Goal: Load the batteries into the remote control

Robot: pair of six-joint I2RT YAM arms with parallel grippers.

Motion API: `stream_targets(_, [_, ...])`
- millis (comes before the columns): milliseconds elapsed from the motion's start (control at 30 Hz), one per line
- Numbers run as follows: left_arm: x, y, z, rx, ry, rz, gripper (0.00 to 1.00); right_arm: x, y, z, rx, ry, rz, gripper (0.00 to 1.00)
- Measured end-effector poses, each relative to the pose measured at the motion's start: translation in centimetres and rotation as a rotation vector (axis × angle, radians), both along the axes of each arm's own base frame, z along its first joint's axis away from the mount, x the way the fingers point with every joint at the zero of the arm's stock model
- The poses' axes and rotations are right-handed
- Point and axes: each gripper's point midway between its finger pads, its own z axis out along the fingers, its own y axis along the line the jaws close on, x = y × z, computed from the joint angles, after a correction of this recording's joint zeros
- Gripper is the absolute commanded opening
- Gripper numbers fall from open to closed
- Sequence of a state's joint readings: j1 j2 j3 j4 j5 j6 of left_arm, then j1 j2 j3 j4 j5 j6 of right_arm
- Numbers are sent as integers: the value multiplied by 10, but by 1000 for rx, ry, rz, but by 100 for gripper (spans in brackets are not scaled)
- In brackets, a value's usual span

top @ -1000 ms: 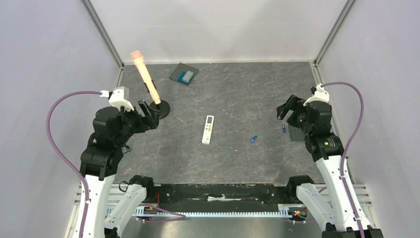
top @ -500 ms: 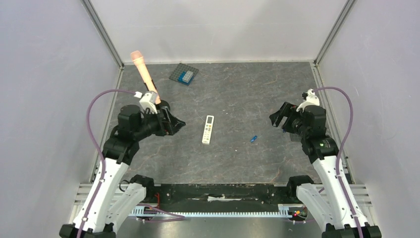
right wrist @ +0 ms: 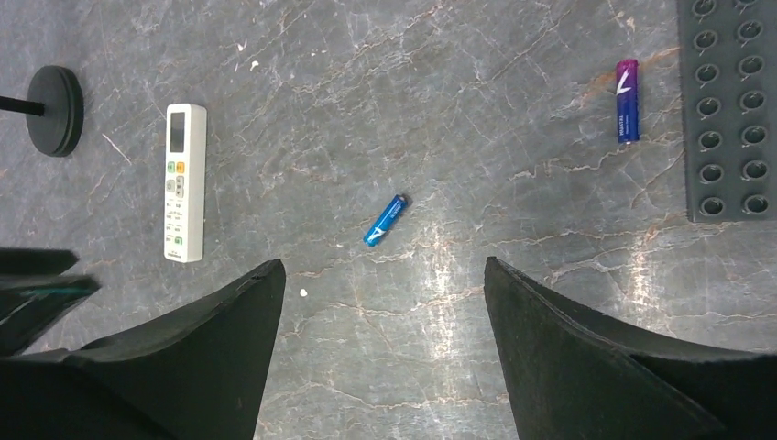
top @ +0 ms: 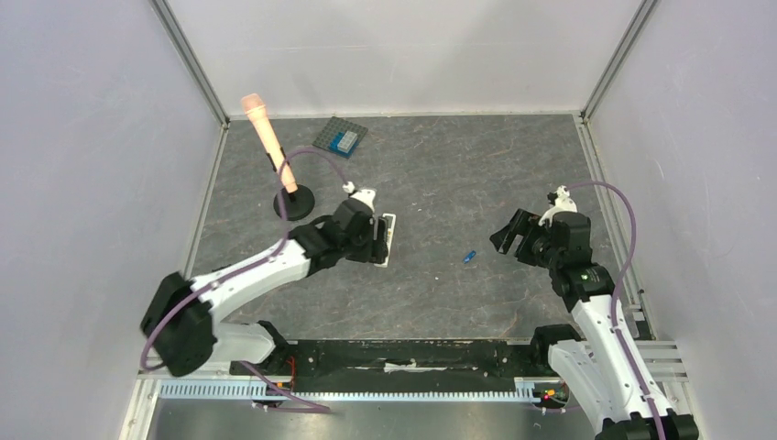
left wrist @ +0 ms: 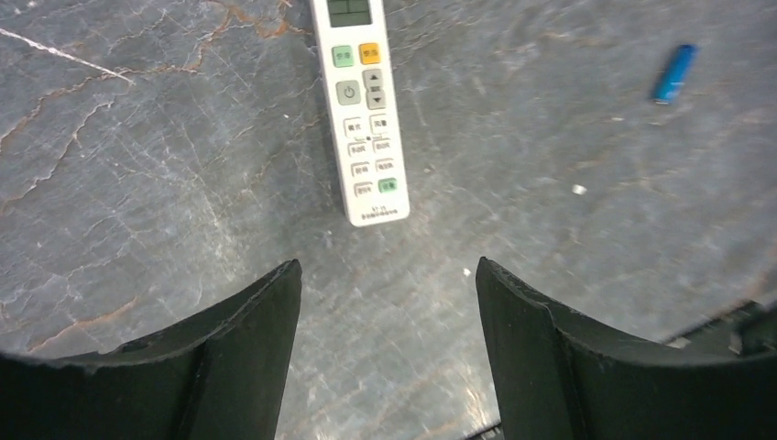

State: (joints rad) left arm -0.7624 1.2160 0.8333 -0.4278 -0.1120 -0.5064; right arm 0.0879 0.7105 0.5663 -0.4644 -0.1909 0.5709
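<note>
The white remote control lies face up on the grey table, display end away from me. My left gripper is open and empty, hovering just short of its button end. In the top view the left gripper covers most of the remote. One blue battery lies loose mid-table, also in the top view and the left wrist view. A second blue-purple battery lies next to a grey studded plate. My right gripper is open and empty, above the table just short of the first battery.
An orange-pink rod leans on a black round base at the back left. A grey plate with a light-blue block lies at the back. Another grey studded plate lies at the right. Walls close in three sides.
My left arm has swung from beside the black stand out to the right, over the remote. My right gripper has shifted a little left and nearer, toward the loose battery.
</note>
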Motion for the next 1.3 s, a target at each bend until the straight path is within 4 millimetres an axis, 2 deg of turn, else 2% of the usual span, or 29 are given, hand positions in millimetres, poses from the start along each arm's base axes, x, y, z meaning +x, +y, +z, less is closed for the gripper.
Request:
stream_targets(167, [20,-16,-42,129,34,14,76,-3,2,-6,2,12,13,83])
stream_targets(433, [47,-33,-76,197,38,29,76,-5,3,-14,-4,36,33,82])
stream_targets(633, [56,-26,-99,268,49,64,68,-6,4,-16,-12,42,47,82])
stream_targets(700, [60,-25,-99,266,48,74,58,-6,4,-16,-11,41,50,82])
stream_targets(767, [64,-22,-99,262,49,87,39,-6,5,-16,-10,42,53,82])
stream_targets(833, [67,-21,-99,249,52,96,14,-6,5,-16,-9,42,55,82])
stream_targets(867, [68,-21,-99,243,50,95,7,-6,5,-16,-8,42,56,82])
stream_targets(900, [69,-21,-99,238,52,96,2,-7,6,-15,-5,42,59,82])
stream_targets(967, [68,-23,-98,228,59,86,2,-7,8,-15,5,43,71,82])
stream_targets(1067, [62,-30,-93,189,84,48,2,-10,18,-14,44,36,111,83])
stream_targets(1133, [56,-38,-81,138,95,5,2,-12,29,-14,98,20,152,84])
stream_targets(1200, [46,-54,-54,36,94,-66,2,-18,45,-14,167,1,202,86])
stream_targets(1300, [30,-77,10,-163,37,-184,2,-24,69,-5,259,-46,276,88])
